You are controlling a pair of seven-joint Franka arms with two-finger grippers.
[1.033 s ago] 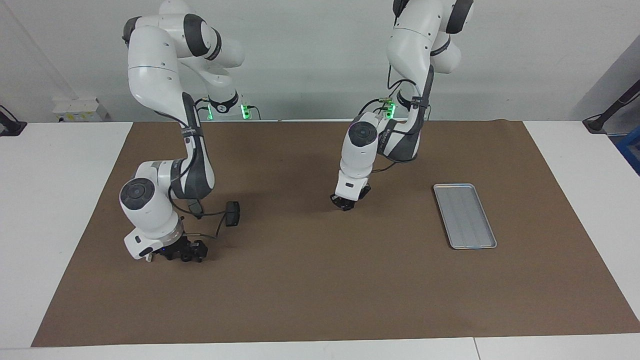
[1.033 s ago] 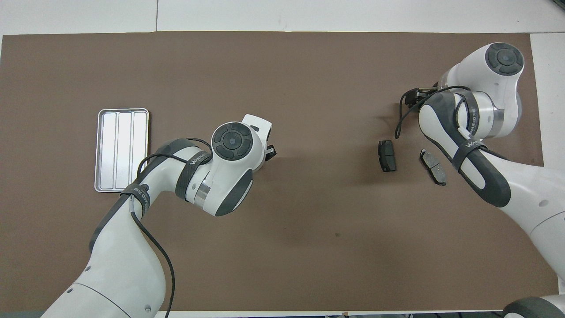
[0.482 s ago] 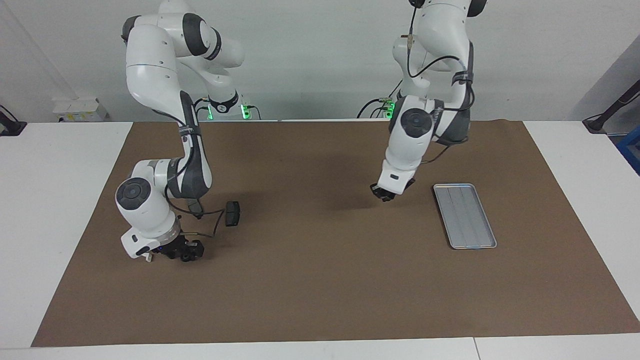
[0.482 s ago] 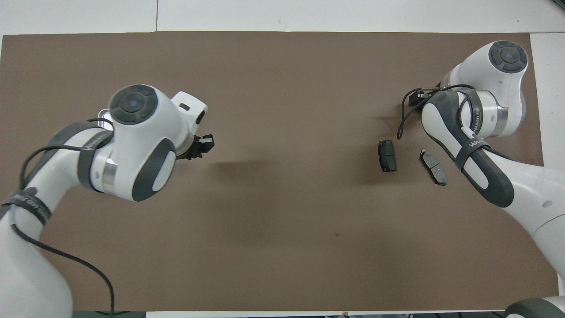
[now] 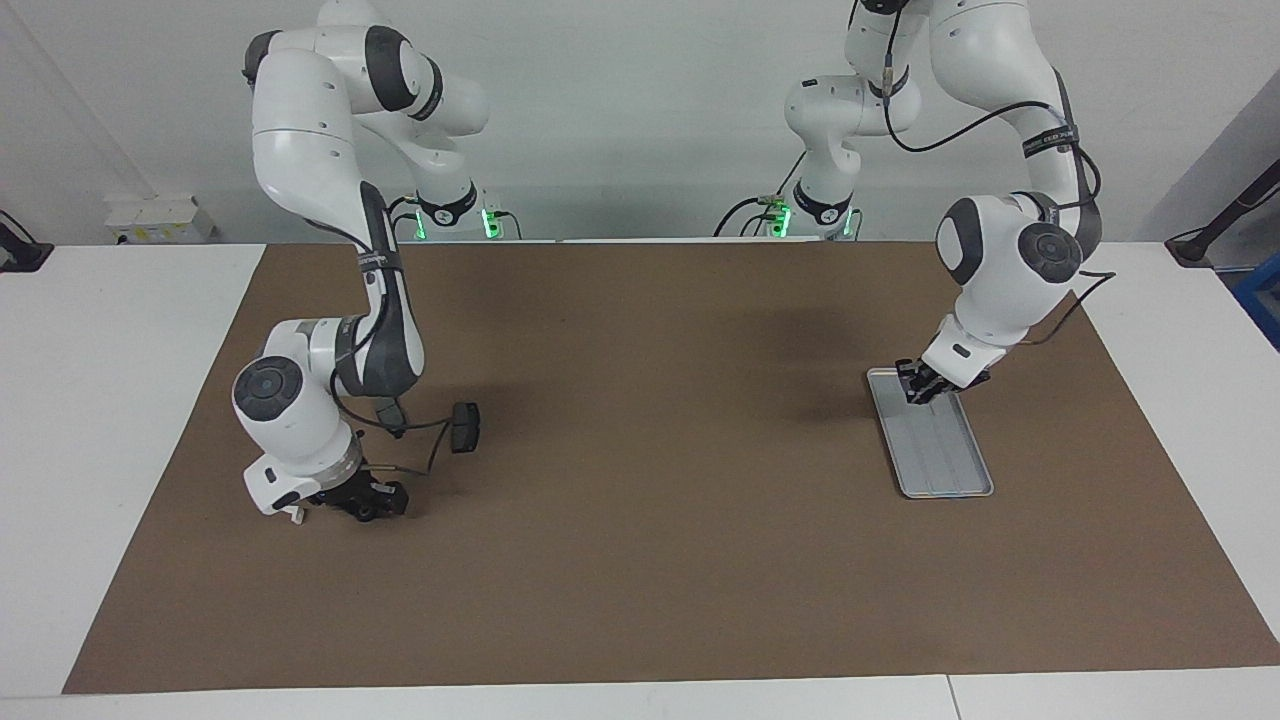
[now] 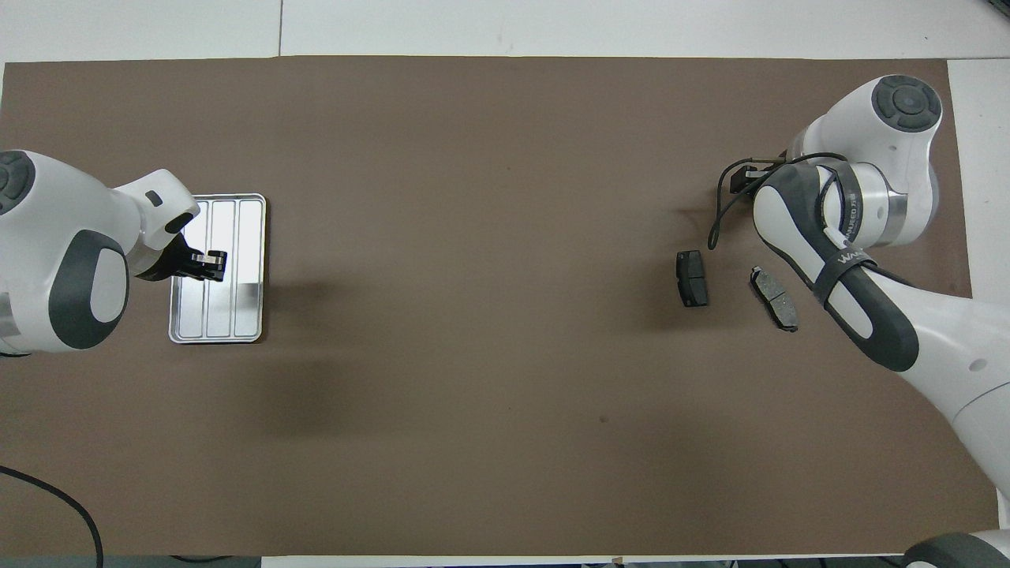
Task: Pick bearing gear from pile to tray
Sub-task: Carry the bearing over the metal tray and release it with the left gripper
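The silver ribbed tray [image 5: 945, 455] [image 6: 237, 315] lies toward the left arm's end of the table. My left gripper [image 5: 920, 386] [image 6: 211, 264] hangs shut just over the tray's end nearer the robots; I cannot make out anything between its tips. Of the pile, two dark grey brake-pad pieces [image 6: 692, 278] [image 6: 775, 298] lie toward the right arm's end, and one of them [image 5: 463, 426] shows in the facing view. My right gripper [image 5: 368, 503] [image 6: 738, 177] is down on the mat, farther from the robots than the pads. Something small, dark and round sits at its tips, perhaps the bearing gear.
A brown mat [image 5: 640, 580] covers most of the white table [image 5: 120, 350]. The right gripper's black cable [image 5: 420, 430] loops over the mat beside the pads. The right arm's elbow [image 6: 836, 237] hides part of the pile from above.
The left arm swung from the middle of the mat to the tray and now hangs over it. The right gripper stayed low at the pile, shifting only slightly.
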